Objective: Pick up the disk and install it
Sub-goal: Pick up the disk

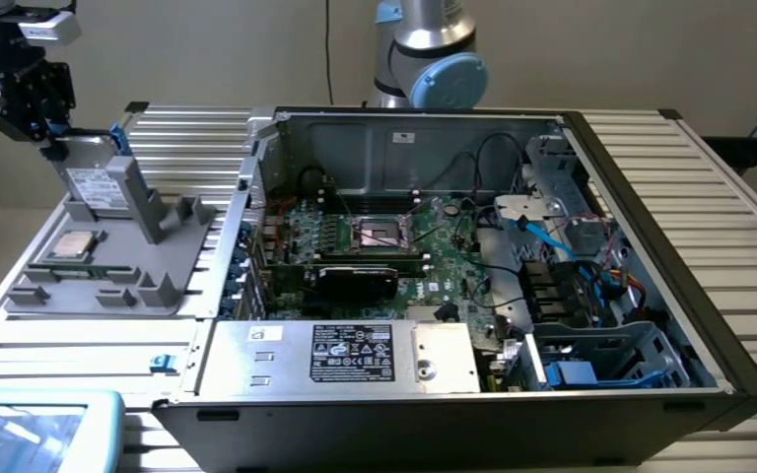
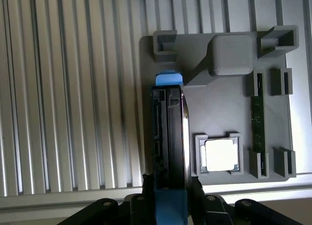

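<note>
End effector, black and two-fingered, pinches the disk, a flat silver-grey metal hard drive with a white barcode label in a bright blue plastic carrier frame. The drive stands upright on its narrow edge at the far end of a grey plastic fixture tray, with its lower end among the tray's uprights. I cannot tell whether it rests in its slot or hangs just clear.

The wrist view looks straight down the drive's thin edge, with the end effector closed against both flat faces. It also shows the tray holding a narrow green memory stick on edge in a slot near the tray's edge. A small square silver processor chip sits in a pocket between that stick and the drive. The exterior view shows the chip lying flat, just beside the drive.

An open black computer case lies just beside the tray, toward the exterior view's right. Inside it are a green motherboard and a large grey labelled power-supply box.

Everything rests on a ribbed aluminium surface. The arm's silver and blue base rises at its far edge before a plain beige wall.
</note>
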